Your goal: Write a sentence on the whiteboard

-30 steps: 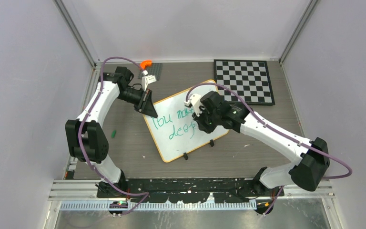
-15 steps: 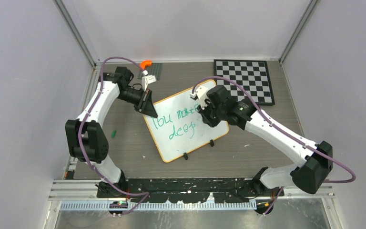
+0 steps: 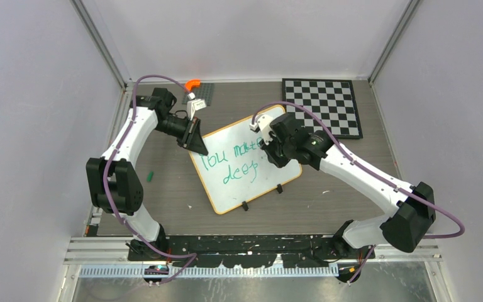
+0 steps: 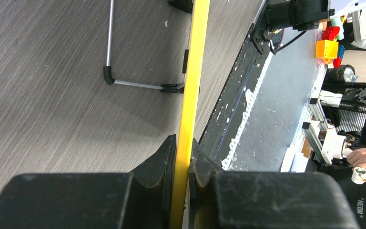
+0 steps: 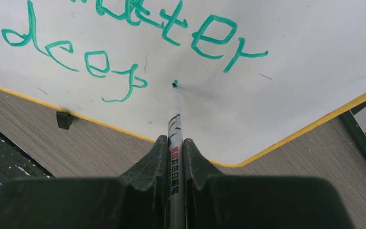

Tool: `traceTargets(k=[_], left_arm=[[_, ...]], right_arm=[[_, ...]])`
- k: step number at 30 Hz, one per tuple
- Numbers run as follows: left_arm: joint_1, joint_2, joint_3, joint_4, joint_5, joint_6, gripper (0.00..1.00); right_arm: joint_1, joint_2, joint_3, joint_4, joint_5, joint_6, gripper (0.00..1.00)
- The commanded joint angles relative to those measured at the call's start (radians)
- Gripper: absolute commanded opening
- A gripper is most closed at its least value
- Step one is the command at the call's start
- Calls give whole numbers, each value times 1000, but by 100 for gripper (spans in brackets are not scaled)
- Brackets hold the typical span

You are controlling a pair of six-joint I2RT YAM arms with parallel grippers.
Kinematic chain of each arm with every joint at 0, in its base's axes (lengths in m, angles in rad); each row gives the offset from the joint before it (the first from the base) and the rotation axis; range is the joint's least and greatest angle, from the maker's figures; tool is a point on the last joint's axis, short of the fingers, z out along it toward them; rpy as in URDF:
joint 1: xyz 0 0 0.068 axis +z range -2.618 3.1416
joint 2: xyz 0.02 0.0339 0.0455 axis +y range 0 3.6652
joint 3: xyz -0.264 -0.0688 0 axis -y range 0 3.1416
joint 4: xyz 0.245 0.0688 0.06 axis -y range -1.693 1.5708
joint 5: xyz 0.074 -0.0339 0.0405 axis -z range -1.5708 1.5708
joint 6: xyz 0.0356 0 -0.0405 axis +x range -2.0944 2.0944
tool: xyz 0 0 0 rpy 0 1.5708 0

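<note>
The whiteboard (image 3: 242, 192) sits askew in the middle of the table (image 3: 163, 207), its clip feet (image 3: 246, 206) toward the arms. On it the sentence (image 3: 239, 172) in green reads "You matter" above "deep", so the last word is unfinished. The right gripper (image 5: 174, 143) has its fingers narrow, pinched on a marker (image 5: 175, 119). The marker's tip touches the board just right of the "p", where a small green dot shows. Farther off, at the board's far left corner, the left gripper (image 4: 182, 152) squeezes the yellow rim (image 4: 193, 71) between its fingers. A chequered board (image 3: 322, 106) lies at the far right. The step in hand looks like finishing "deeply". The next move calls for light, even strokes rightward into the bare space, with the board held firm.
</note>
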Motion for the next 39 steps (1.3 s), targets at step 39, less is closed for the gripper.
traceTargets(k=[39], left_arm=[[-6, 16, 14, 19, -57, -6, 0]], right_arm=[[-20, -2, -1, 9, 47, -84, 0]])
